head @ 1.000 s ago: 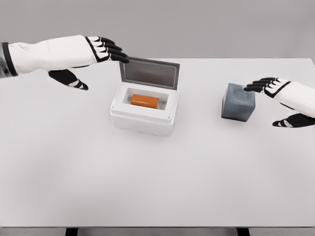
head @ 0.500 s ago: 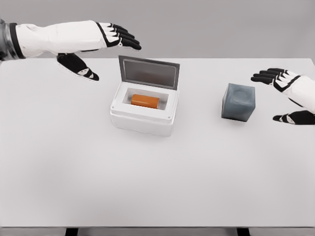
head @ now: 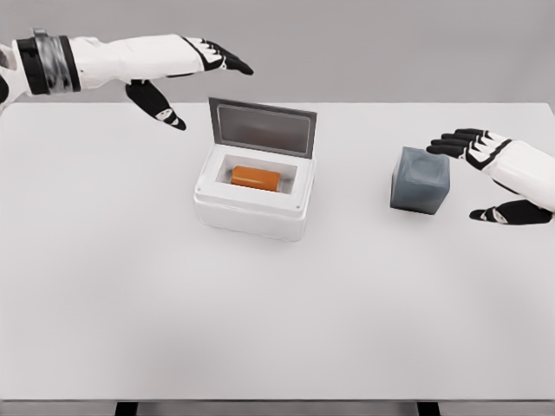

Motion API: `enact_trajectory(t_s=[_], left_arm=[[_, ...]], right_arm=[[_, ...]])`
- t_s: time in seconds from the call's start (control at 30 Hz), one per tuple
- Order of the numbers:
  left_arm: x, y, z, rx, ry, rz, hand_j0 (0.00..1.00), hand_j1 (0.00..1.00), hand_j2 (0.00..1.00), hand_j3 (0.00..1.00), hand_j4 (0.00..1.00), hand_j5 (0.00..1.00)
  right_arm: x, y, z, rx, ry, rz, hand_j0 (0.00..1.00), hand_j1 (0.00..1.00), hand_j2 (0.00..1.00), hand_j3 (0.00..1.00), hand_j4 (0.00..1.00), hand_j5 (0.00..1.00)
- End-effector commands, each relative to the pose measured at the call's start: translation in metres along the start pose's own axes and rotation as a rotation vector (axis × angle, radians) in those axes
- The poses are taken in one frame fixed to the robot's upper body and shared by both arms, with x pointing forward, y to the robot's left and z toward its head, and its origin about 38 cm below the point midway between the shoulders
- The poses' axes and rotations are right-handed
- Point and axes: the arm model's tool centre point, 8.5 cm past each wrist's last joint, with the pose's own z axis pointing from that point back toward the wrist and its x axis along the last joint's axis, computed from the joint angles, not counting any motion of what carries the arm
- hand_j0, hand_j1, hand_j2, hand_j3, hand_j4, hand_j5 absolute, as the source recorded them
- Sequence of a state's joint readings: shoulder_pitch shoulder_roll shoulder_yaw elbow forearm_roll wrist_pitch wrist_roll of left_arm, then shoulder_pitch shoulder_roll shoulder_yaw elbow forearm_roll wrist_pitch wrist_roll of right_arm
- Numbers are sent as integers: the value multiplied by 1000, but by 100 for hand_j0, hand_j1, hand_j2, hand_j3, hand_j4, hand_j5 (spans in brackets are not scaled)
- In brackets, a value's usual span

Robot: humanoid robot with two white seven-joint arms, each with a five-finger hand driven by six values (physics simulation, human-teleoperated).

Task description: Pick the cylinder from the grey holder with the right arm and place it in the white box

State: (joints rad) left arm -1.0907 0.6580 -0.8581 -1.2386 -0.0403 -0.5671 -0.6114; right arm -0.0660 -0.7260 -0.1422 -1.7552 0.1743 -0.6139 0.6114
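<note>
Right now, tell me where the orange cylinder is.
In the head view the orange cylinder lies inside the open white box, left of the grey holder.

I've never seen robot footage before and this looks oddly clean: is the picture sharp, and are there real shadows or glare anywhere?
Head view: a simulator's render, lit evenly, no glare. The white box and grey holder cast only faint, soft shadows on the table. Edges look slightly smeared, as on the left hand and right hand; the orange cylinder is crisp enough to read.
</note>
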Motion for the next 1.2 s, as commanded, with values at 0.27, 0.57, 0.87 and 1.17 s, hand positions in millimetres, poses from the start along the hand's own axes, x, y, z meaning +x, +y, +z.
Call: enact_trajectory(t_s=[0.27, 0.57, 0.87, 1.17], left_arm=[[-9, -12, -11, -49, 42, -18, 100, 100, 100, 100, 100, 100], [-10, -15, -11, -66, 53, -29, 100, 100, 100, 100, 100, 100], [-17, -29, -17, -116, 77, -38, 100, 100, 100, 100, 100, 100], [-13, -38, -21, -157, 68, -66, 100, 100, 100, 100, 100, 100]], right_arm=[[2, 3, -3, 13, -12, -11, 100, 100, 100, 100, 100, 100], [2, 4, -3, 14, -12, -13, 100, 100, 100, 100, 100, 100], [2, 3, -4, 13, -13, -10, 100, 100, 100, 100, 100, 100], [2, 4, -3, 13, -12, -11, 100, 100, 100, 100, 100, 100]])
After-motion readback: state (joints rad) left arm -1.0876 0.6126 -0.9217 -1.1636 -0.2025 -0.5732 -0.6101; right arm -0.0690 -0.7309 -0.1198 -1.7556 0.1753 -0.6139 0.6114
